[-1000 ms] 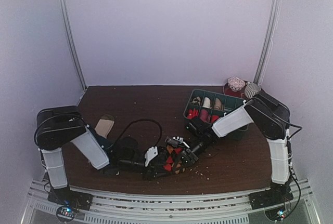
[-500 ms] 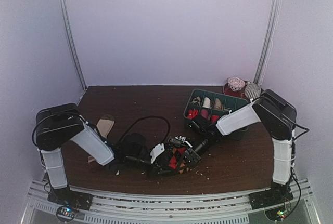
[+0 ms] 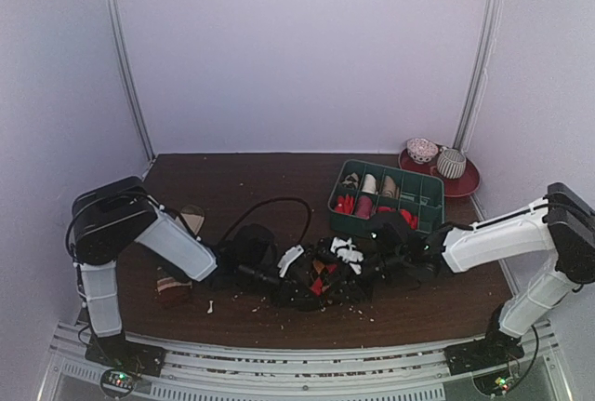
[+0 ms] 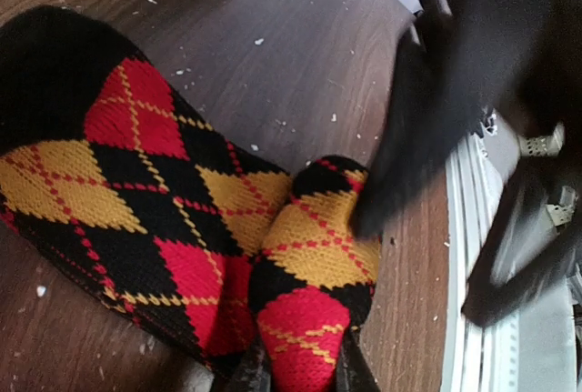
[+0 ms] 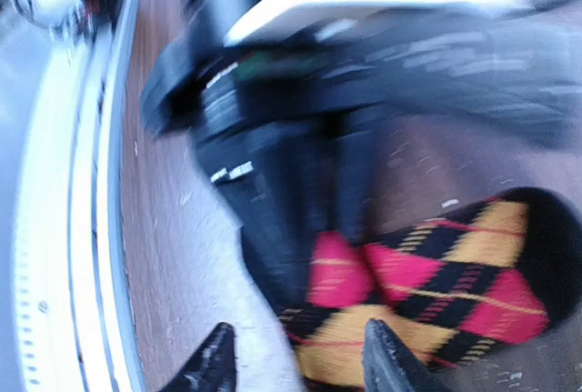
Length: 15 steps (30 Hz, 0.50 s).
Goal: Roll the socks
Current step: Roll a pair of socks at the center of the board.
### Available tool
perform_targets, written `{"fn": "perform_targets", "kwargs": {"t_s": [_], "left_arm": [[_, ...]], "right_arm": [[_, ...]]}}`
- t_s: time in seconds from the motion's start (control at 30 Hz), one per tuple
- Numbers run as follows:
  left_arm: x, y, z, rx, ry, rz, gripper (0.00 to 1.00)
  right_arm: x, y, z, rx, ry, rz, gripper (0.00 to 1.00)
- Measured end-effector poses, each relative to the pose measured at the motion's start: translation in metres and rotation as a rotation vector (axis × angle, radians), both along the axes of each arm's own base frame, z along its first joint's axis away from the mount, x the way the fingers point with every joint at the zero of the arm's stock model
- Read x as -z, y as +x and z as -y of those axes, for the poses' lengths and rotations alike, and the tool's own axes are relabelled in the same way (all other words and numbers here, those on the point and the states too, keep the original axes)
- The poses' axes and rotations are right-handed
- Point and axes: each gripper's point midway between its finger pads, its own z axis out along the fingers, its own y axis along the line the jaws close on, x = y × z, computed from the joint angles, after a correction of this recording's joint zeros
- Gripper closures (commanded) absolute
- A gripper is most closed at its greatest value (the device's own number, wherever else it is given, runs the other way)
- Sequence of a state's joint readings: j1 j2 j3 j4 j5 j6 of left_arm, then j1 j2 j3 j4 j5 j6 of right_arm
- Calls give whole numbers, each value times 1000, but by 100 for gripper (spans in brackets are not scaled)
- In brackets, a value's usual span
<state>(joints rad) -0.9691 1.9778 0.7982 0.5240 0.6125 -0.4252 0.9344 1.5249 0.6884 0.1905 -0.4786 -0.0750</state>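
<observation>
The black argyle sock [image 4: 155, 183] lies on the dark wooden table near the front edge, its end folded over. My left gripper [image 4: 300, 372] is shut on that folded end. In the top view the sock [image 3: 322, 282] sits between my left gripper [image 3: 299, 280] and my right gripper [image 3: 351, 261]. In the blurred right wrist view my right gripper [image 5: 300, 363] is open, low over the table, with the sock [image 5: 436, 274] just ahead of its fingers and apart from them. A beige piece [image 3: 192, 219], maybe the red sock's cuff, shows behind my left arm; its red part is hidden.
A green compartment bin [image 3: 423, 198] with rolled socks stands at the back right. A red plate [image 3: 465, 180] with a patterned bowl and a striped cup is behind it. A small dark red-brown item [image 3: 172, 287] lies at the front left. Pale crumbs dot the table. The metal rail [image 4: 473, 256] runs along the front edge.
My right arm has dropped low and stretched out from the right, its gripper now beside the sock. My left gripper has moved right with the argyle sock's end in it.
</observation>
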Motion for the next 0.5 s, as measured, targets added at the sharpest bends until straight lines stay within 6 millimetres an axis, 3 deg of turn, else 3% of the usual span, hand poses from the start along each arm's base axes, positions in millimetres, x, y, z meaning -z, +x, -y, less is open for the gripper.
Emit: {"fn": "perform_targets", "kwargs": {"t_s": [0.13,0.33,0.5], "left_arm": [[1,0,4,25,-2,-36,100],[3,0,3,45,-10,-62,100],[4,-1,2,52,-11,-70,100]], "right_arm": [[20,-21,-6,-52,-97,138,45],[25,1,4,7,-154,278,42],[28,6,9,2,-184,331,43]]}}
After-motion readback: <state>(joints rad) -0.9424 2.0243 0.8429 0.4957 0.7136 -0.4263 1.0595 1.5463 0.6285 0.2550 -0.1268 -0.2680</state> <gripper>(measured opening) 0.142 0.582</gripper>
